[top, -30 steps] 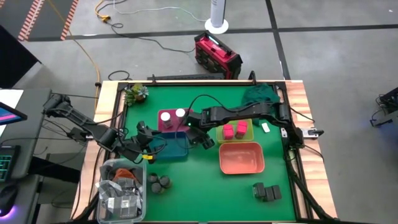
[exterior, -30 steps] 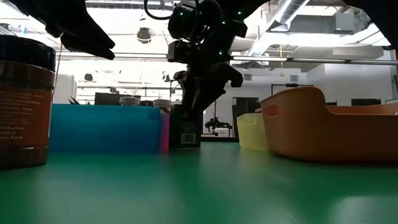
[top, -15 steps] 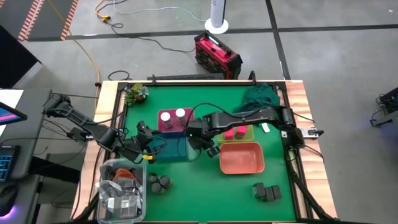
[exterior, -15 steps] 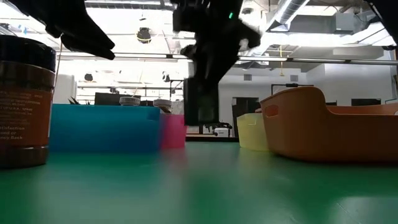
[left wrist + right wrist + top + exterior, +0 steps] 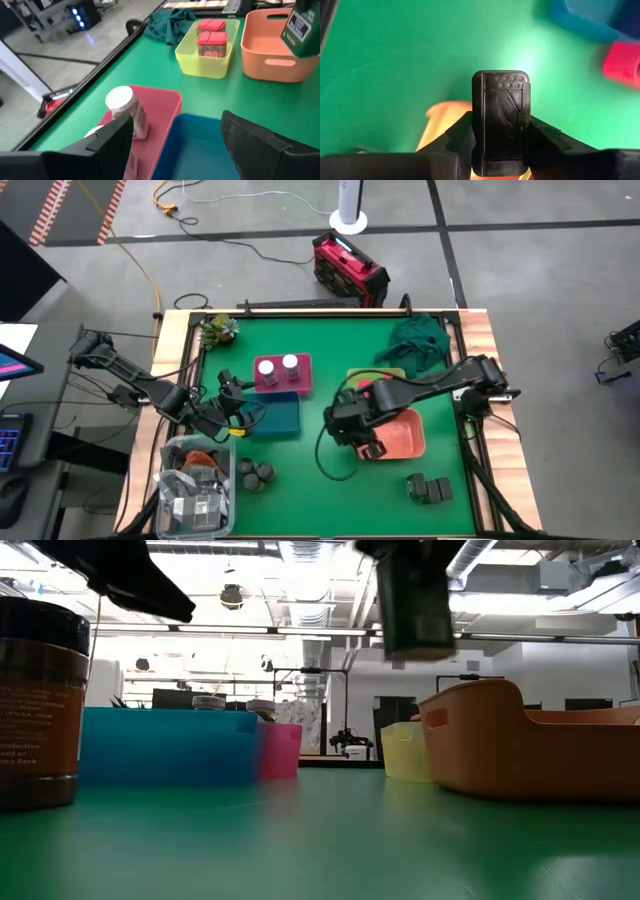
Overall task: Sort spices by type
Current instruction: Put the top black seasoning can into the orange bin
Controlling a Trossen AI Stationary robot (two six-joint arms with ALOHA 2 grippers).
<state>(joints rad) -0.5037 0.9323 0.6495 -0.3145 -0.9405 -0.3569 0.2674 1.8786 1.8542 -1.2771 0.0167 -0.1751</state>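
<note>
My right gripper (image 5: 355,432) hangs over the left rim of the salmon tray (image 5: 405,438), shut on a dark grey rectangular box (image 5: 415,600). My left gripper (image 5: 175,145) hovers open above the blue tray (image 5: 282,416). Two white-capped jars (image 5: 279,366) stand in the pink tray (image 5: 300,380). Two pink boxes (image 5: 212,37) sit in the yellow-green tray (image 5: 200,67). Dark round tins (image 5: 255,473) stand on the mat near the clear bin. More dark boxes (image 5: 428,488) rest near the table's near right corner. My right gripper pinches the dark grey box between its two fingers (image 5: 457,136), one on each long side near the box's top end (image 5: 481,125). The fingers come from above, pointing down. The box is lifted clear of the table and hangs roughly upright below them.
A clear bin of clutter (image 5: 195,485) fills the near left corner. A green cloth (image 5: 415,340) lies at the far right and a small plant (image 5: 218,330) at the far left. Open mat stretches between the tins and the dark boxes.
My right gripper lifted the dark grey box off the mat beside the pink and blue trays. It carried it up, then toward the table's right and near edge, to the salmon tray's left rim. It closed on the box before the lift.
</note>
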